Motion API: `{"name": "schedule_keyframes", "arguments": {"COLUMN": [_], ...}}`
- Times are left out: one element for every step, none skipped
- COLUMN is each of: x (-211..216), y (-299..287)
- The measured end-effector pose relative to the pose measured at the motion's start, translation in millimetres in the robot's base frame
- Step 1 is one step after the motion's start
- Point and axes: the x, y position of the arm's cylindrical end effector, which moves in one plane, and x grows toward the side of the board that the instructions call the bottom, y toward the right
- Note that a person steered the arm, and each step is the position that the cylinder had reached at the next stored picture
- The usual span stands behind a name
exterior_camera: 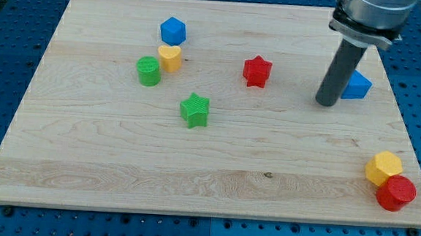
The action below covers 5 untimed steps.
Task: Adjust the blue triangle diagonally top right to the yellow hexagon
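**Blue triangle not yet at target**

Blue triangle [357,86] is sitting at the far right of the board [104,177], partly hidden behind the rod. My tip [327,103] is resting just left of it, touching or nearly so; can't tell which. No claw on this rig, so nothing is being held.

Yellow hexagon [382,168] is sitting at the near right corner, touching the red cylinder [396,193]. Triangle is lying far-left of the hexagon, well apart. Judging the push as barely begun: it needs to go right and nearer.
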Motion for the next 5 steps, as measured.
{"name": "schedule_keyframes", "arguments": {"x": [-31.8,-58.3,-73.5,-77.3,-52.2], "y": [-4.3,-4.3,-3.8,13.6,37.3]}}
